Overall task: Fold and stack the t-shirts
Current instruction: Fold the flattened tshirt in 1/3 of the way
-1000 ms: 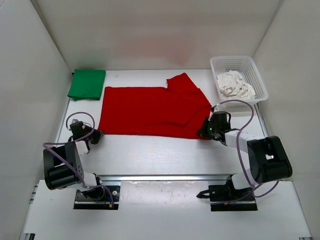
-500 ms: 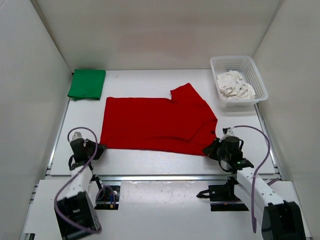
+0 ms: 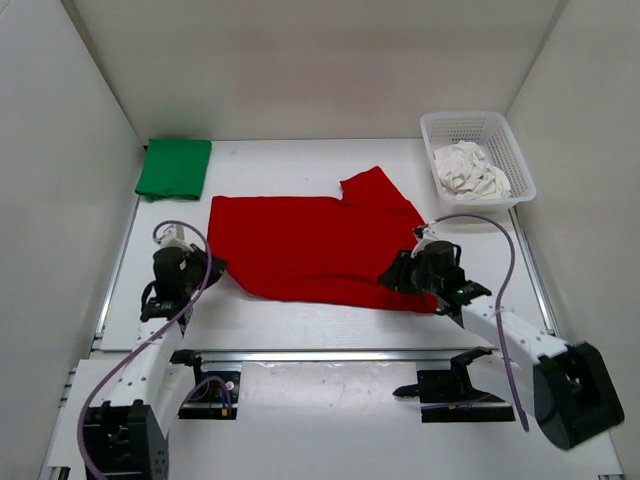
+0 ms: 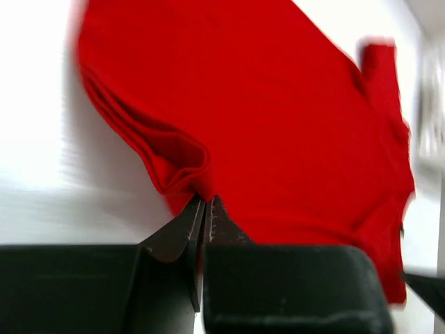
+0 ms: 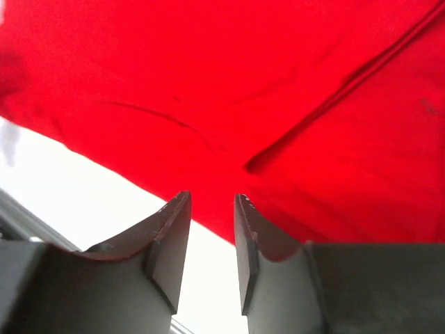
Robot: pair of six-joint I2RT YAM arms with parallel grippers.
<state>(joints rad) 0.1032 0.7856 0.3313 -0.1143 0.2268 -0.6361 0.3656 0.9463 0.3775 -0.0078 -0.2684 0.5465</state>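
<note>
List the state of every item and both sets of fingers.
red t-shirt, spread out, one near corner pinched
green t-shirt, folded, lying apart at far left
basket, upright, holding one shirt
off-white t-shirt, crumpled in the basket
left fingers, shut on the red t-shirt's corner
right fingers, open, at the red t-shirt's near edge

left hand (image 4: 206, 203) pinched closed; right hand (image 5: 212, 200) slightly parted; both arms stretched low.
</note>
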